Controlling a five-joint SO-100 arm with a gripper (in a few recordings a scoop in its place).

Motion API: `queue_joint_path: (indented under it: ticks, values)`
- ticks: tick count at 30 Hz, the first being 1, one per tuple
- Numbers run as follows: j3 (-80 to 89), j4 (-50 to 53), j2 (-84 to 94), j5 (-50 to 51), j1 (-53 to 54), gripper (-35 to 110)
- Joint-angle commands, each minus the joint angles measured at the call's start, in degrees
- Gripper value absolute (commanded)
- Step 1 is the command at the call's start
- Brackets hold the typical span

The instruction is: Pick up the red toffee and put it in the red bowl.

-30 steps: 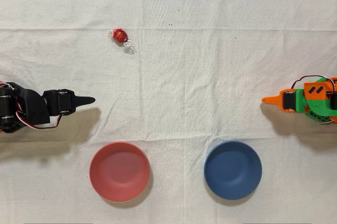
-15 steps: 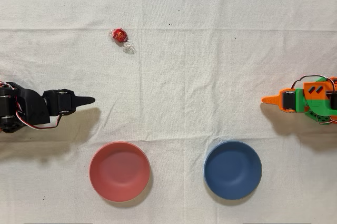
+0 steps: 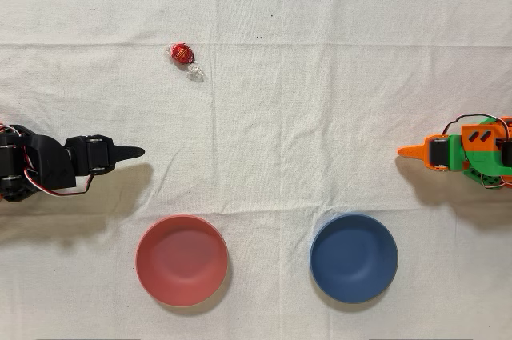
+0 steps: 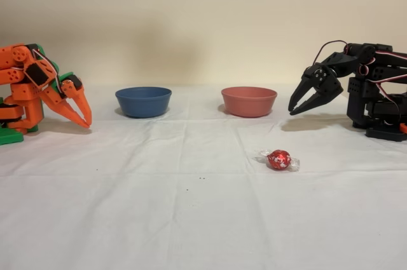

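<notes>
Step in hand: You are at the very start, as I judge it. The toffee is not yet picked up and nothing lies in either bowl.

Gripper: Your black arm's gripper (image 4: pixel 294 111) hangs folded near its base, tips pointing down and off the cloth. In the fixed view the two fingers meet at the tips, so they are pressed together and hold nothing. In the overhead view it (image 3: pixel 138 151) shows as a single dark point at the left edge.

Toffee: The red toffee (image 3: pixel 182 54) lies alone on the white cloth (image 3: pixel 320 76), well apart from the gripper and from both bowls. In the overhead view it sits above and a little right of the gripper; in the fixed view it (image 4: pixel 279 159) lies in front of the red bowl, nearer the camera. Its clear twisted ends stick out to the sides.

Bowl: The red bowl (image 3: pixel 182 259) stands below the gripper in the overhead view, on the opposite side from the toffee. The blue bowl (image 3: pixel 354 257) stands to its right, well apart.

Next move: You need to spread the fingers, swing out over the toffee and come down around the round foil body, not the crinkly ends, which would likely slip.

Other arm: The orange arm (image 3: pixel 464 150) stands idle.
</notes>
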Motion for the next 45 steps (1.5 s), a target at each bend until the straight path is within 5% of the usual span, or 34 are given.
queue_joint_path:
  ticks: [1,23,38,45]
  values:
    - [1.2,-0.6,0.9,0.9,-0.4,0]
    - [-26.1,10.5,-4.7,-11.2,-0.7,0]
    - [-65.8,23.9,-49.1,-2.9,-18.3,0]
    - [-70.8,18.2,-59.8,0.5,-24.1,0]
